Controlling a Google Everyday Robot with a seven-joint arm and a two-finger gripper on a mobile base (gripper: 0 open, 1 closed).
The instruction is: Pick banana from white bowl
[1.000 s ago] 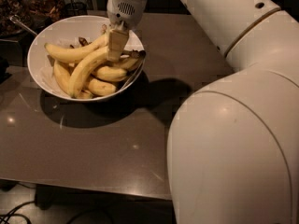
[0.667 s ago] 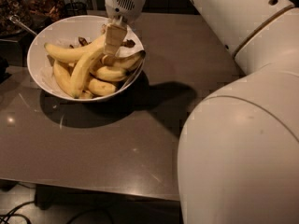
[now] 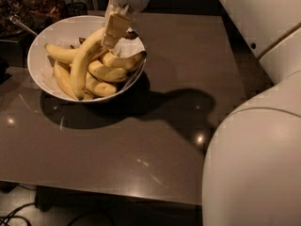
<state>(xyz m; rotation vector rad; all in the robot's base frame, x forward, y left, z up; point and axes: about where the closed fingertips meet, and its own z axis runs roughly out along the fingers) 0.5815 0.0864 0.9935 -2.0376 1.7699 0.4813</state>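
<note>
The white bowl stands at the table's back left and holds several bananas. The banana, the longest and strongly arched, lies across the pile, running from the bowl's upper middle down to its front left. My gripper reaches down from above into the bowl's back right part. It sits right at the banana's upper end and touches it there. The banana's stem end is hidden behind the gripper.
Shorter bananas lie under and beside the long one. The bowl rests on a brown table. Dark clutter and a utensil stand at the back left. My arm's large white body fills the right foreground.
The gripper has shifted slightly left and higher at the banana's upper end. My arm's white body has swung further to the right. The bowl has not moved.
</note>
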